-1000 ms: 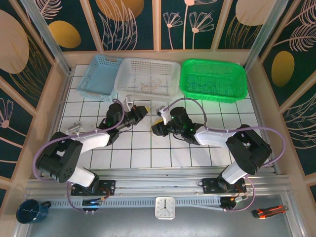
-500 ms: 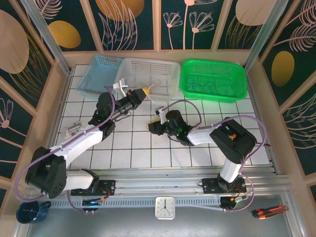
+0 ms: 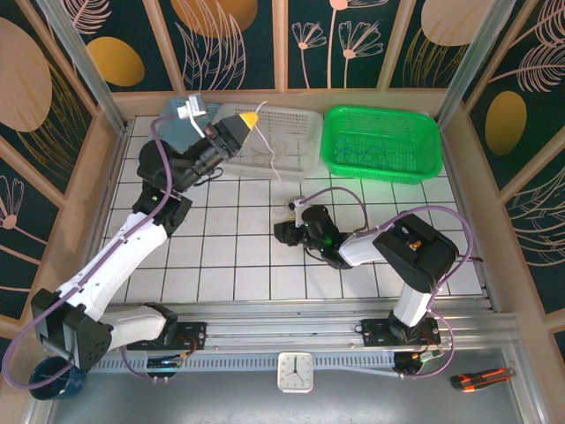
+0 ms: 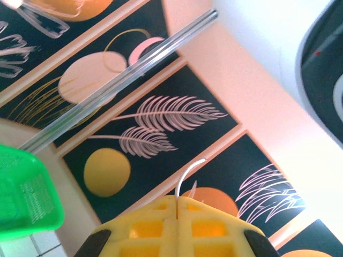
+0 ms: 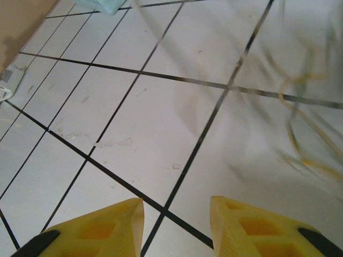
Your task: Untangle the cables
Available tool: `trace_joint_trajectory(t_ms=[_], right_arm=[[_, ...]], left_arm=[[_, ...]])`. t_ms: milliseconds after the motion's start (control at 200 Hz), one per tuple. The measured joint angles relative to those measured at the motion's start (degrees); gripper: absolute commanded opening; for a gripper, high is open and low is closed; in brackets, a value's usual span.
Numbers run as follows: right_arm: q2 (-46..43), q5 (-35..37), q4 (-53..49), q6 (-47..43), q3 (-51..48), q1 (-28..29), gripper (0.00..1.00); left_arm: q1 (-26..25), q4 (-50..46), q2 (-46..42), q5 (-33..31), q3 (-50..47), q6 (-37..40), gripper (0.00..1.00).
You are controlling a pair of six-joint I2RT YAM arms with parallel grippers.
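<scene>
My left gripper [image 3: 252,116] is raised high over the white basket [image 3: 300,119], shut on a whitish-beige cable [image 3: 275,159] that dangles from it toward the basket's front rim. In the left wrist view the yellow fingers [image 4: 144,227] are pressed together and the cable's end [image 4: 188,170] curls out above them. My right gripper [image 3: 279,232] sits low over the tiles near the table's middle. It [image 5: 176,206] is open with bare tile between its fingers. Blurred yellowish cables [image 5: 300,139] lie ahead and to its right. Thin wires lie in the white basket [image 3: 263,155] and the green basket [image 3: 364,152].
Three baskets line the back: light blue [image 3: 168,141], white, and green [image 3: 424,163]. Wooden walls enclose the tiled table [image 3: 229,265]. A clock [image 3: 294,371], a cutter [image 3: 481,380] and a mug [image 3: 53,378] sit in front of the arm bases.
The left arm has risen and swung back from the table's middle to above the white basket, carrying the whitish cable up. The right gripper stayed low, shifting slightly.
</scene>
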Motion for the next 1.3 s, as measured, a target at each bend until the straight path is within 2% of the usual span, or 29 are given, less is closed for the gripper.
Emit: trace_joint_trajectory(t_ms=[195, 400, 651, 816, 946, 1136, 1296], right_arm=[[-0.1, 1.4, 0.3, 0.9, -2.7, 0.3, 0.34], [-3.2, 1.8, 0.3, 1.8, -6.8, 0.3, 0.36], [-18.1, 1.9, -1.9, 1.7, -10.5, 1.9, 0.40], [-29.7, 2.1, -5.6, 0.1, -10.0, 4.0, 0.51], [-34.8, 2.4, -9.0, -2.1, -7.2, 5.0, 0.53], [-35.0, 3.8, -11.0, -5.2, -1.4, 5.7, 0.55], [-29.2, 7.2, -10.1, -7.2, 3.2, 5.8, 0.55]], left_arm=[[0.0, -3.6, 0.4, -0.9, 8.2, 1.6, 0.00], [0.0, -6.6, 3.3, -1.5, 15.3, 3.4, 0.00], [0.0, -8.3, 3.6, -1.7, 12.7, 3.9, 0.00], [0.0, -8.3, 3.5, -1.7, 7.6, 3.8, 0.00], [0.0, -8.2, 3.5, -1.6, 5.5, 3.7, 0.00], [0.0, -7.0, 3.5, -1.4, 5.2, 3.0, 0.00], [0.0, -5.5, 4.4, -1.2, 5.2, 2.1, 0.00]])
